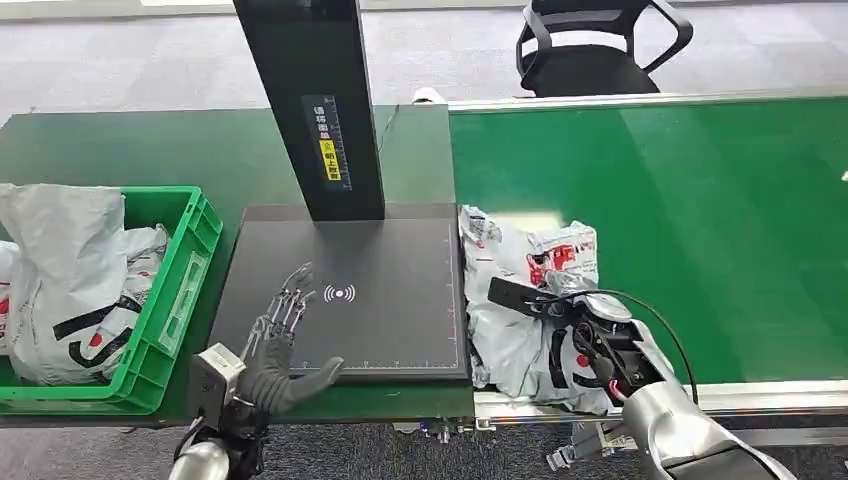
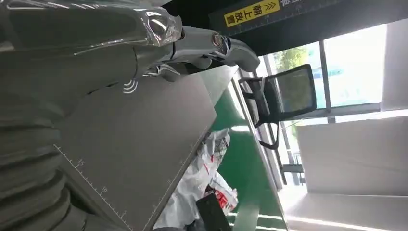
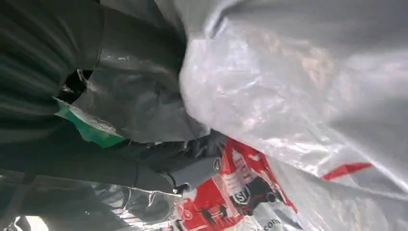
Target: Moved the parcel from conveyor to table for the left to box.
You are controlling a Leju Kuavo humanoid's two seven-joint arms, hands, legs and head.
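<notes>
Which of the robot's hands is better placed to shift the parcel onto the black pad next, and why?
Probably the right hand: it is already on the grey parcel at the conveyor's edge. The left hand hovers open over the black pad, apart from it.

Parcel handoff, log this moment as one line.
right hand: gripping parcel on conveyor | left hand: open over scanner pad | green crate: parcels inside

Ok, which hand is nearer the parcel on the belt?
Right. The right hand is on the parcel, fingers buried in it; the left hand hovers over the black scan pad, apart from it.
</notes>
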